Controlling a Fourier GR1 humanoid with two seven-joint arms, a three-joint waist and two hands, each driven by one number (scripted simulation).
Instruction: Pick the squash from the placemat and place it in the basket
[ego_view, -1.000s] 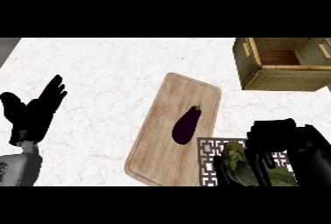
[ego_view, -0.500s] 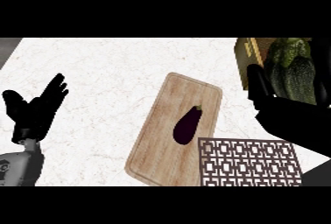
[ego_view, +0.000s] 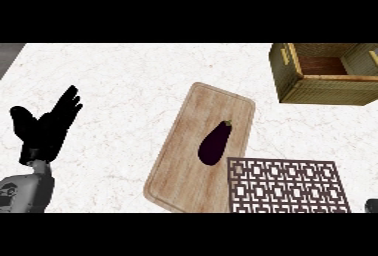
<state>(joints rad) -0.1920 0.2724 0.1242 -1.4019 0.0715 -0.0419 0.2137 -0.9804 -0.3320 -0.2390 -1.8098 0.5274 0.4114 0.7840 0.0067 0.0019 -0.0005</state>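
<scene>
- White marbled worktop (ego_view: 111, 75) fills the head view; everything below sits on it
- squash: not visible anywhere; not on the placemat (ego_view: 284, 185), and not in the part of the basket (ego_view: 325, 90) that I can see into
- placemat: dark lattice pattern, lower right, nothing lying on it; its left edge overlaps the corner of the cutting board (ego_view: 184, 170)
- basket: woven, upper right corner, well apart from the placemat; a brown floor shows through the opening, but the near wall hides the front of the inside, so the squash may be in there or off-frame; cannot tell which
- cutting board: long, pale wood, tilted, centre of view; dark eggplant (ego_view: 214, 144) lies on it, stem end pointing up-right, just beside the placemat's top-left corner
- left hand (ego_view: 48, 130): far left, fingers spread and straight, holding nothing, resting clear of everything
- right hand (ego_view: 371, 205): only a dark sliver at the lower right edge, probably it; its state cannot be told
- risks, my read:
  - if the squash is not in the basket, the eggplant is the only long vegetable in reach; grabbing it by mistake is the obvious failure
  - the basket opening is wide, but a drop taken too near the rim could tip the squash onto the worktop
  - with the right hand mostly off-frame, nothing here confirms a release; check the basket's inside before calling it done
</scene>
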